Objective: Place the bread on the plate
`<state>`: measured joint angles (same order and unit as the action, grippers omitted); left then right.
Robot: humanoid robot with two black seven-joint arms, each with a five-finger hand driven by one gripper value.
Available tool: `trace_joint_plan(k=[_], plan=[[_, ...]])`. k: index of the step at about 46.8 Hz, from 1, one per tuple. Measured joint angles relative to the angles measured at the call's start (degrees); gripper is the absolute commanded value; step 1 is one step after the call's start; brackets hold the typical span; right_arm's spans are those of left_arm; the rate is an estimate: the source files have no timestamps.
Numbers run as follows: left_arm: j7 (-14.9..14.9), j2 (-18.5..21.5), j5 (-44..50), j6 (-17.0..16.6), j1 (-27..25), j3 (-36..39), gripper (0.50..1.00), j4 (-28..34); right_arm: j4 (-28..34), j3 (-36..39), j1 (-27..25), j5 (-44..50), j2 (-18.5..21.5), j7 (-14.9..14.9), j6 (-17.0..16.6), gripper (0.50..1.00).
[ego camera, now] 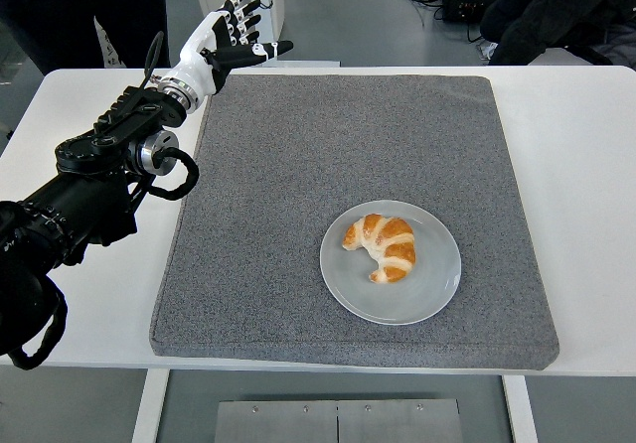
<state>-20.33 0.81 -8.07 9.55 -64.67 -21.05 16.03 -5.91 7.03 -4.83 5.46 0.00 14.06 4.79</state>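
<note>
Bread (383,246) resting on plate (391,262), lower centre; left hand (225,38) at upper left, fingers (244,8) spread and empty; low risk: careless sweep across grey mat (298,165) displacing plate.

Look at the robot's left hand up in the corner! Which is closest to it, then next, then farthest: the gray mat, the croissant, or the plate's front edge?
From the left hand, at the far left of the table:
1. Gray mat: its far-left corner lies right below the hand.
2. Croissant: on the plate, right of centre.
3. Plate's front edge: nearest the table's near side, farthest away.
</note>
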Motion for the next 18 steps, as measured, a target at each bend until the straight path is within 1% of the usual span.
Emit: trace_joint_plan(k=[2,6,18], plan=[[0.92,-0.52,1.55,0.01,0.34,-2.14,1.000,-0.06,-0.02,0.00,0.00,0.00,0.00,0.01,-0.01,1.000],[1.60,-0.81,4.56,0.06,0.87,-4.64,1.000,-0.06,-0.05,0.01,-0.01,0.00,0.00,0.00,-0.01,1.000],[1.69,-0.81,11.41,0.54,1.40,-8.31,1.000,-0.22,0.01,0.09,-0.01,0.00,0.00,0.00,0.00,1.000]])
